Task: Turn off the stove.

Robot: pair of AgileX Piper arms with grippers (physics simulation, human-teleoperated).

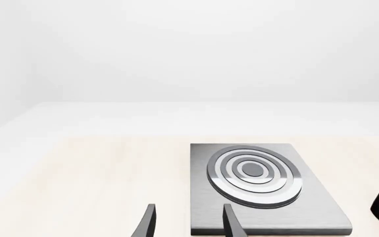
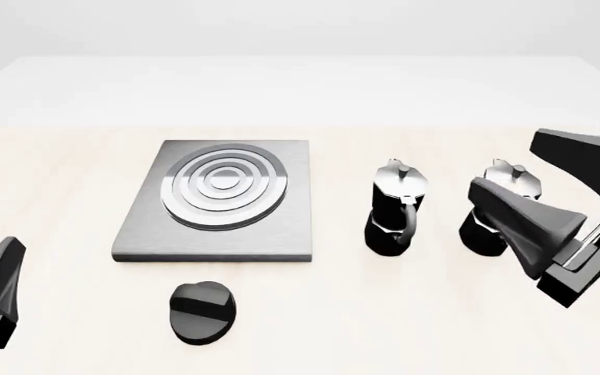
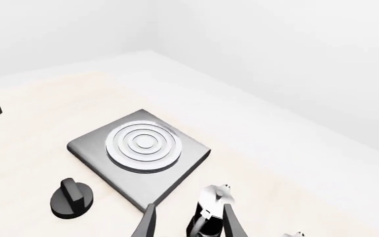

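The stove is a square brushed-grey plate [image 2: 216, 205] with raised silver rings, lying left of the table's middle. Its round black ridged knob [image 2: 201, 312] sits apart on the table, just in front of the plate; the right wrist view shows the knob [image 3: 73, 198] beside the plate [image 3: 140, 151]. My left gripper [image 1: 189, 223] is open and empty, low at the near left, short of the plate's [image 1: 263, 190] near edge. My right gripper [image 2: 508, 166] hangs open and empty, above and in front of the right-hand moka pot.
Two black-and-silver moka pots stand right of the stove, one [image 2: 395, 211] near the plate and one [image 2: 501, 209] further right, partly behind my right fingers [image 2: 534, 226]. The nearer pot [image 3: 209, 213] shows between the right fingers. The pale table top ends at a white far edge.
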